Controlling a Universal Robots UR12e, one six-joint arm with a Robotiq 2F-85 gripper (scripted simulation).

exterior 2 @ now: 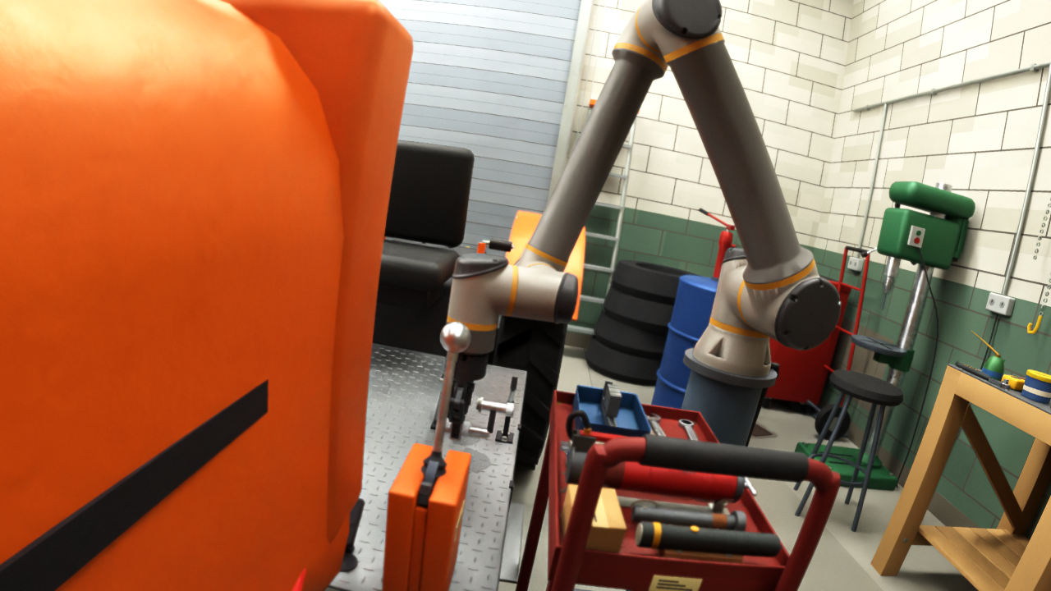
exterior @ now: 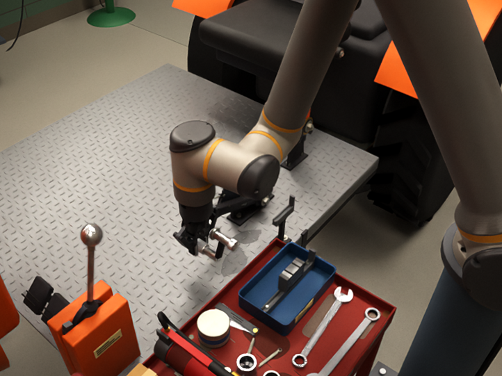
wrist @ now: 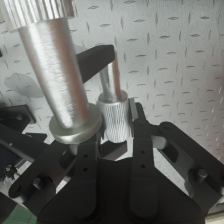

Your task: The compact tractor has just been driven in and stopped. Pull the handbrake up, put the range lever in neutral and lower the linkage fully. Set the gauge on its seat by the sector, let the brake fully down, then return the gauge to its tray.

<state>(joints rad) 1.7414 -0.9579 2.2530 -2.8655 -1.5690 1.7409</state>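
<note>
The handbrake's small knurled knob [wrist: 115,120] sits just beside its larger steel grip [wrist: 57,77], low over the chequer plate. I have closed my gripper [exterior: 201,246] [exterior 2: 461,426] [wrist: 114,124] on that small knurled knob. The black handbrake arm [exterior: 230,204] runs back to its bracket under my wrist. The range lever [exterior: 91,260] [exterior 2: 448,389] with a steel ball top stands upright in an orange housing at the near left. The gauge [exterior: 290,274] [exterior 2: 610,403] lies in the blue tray [exterior: 287,283] on the red cart.
The red cart [exterior: 281,330] stands close to the right of my gripper, carrying spanners, sockets and a tape roll. A black post [exterior: 285,219] rises at the plate's edge. The tractor seat [exterior: 258,33] and rear tyre lie behind.
</note>
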